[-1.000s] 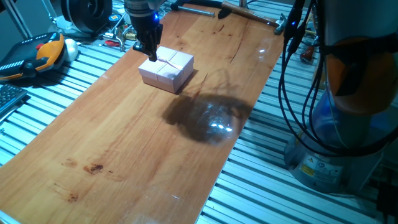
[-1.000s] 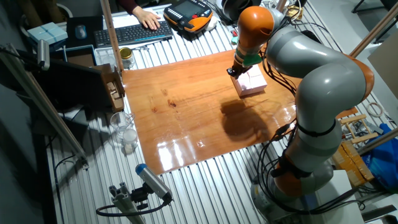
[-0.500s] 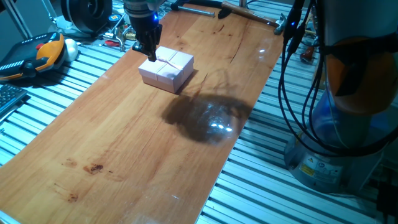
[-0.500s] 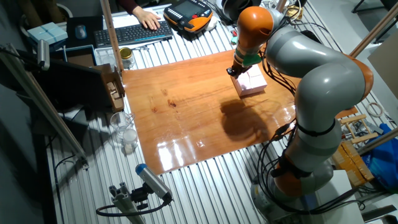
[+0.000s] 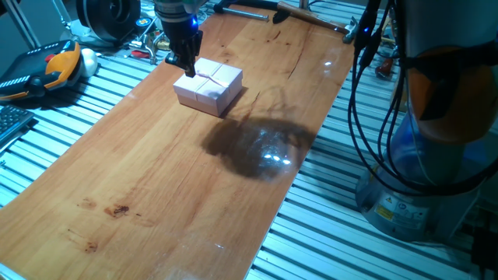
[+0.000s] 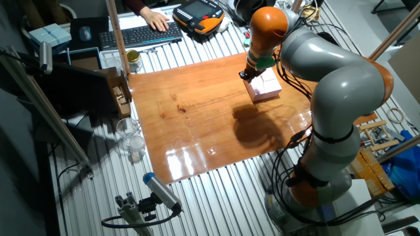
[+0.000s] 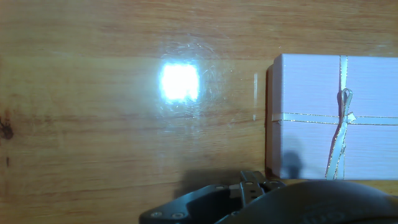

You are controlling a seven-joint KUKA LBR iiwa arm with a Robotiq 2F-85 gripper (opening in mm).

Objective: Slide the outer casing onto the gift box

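Note:
The outer casing (image 5: 210,84), a pale pink square sleeve with a cream ribbon cross and bow, lies flat at the far end of the wooden board (image 5: 171,179). It also shows in the other fixed view (image 6: 266,86) and at the right of the hand view (image 7: 311,93). My gripper (image 5: 187,68) points down at the casing's far left edge, its dark fingers together and well above the casing; it also shows in the other fixed view (image 6: 248,75). It holds nothing. The gift box tray with beige squares is not visible as a separate thing.
A teach pendant (image 5: 48,67) and a keyboard (image 6: 138,34) with a person's hand (image 6: 152,18) lie beyond the board. Tools (image 5: 311,14) lie at the board's far end. The robot base and cables (image 5: 436,117) stand right. A jar (image 6: 133,60) and plastic cups (image 6: 128,134) stand beside the board.

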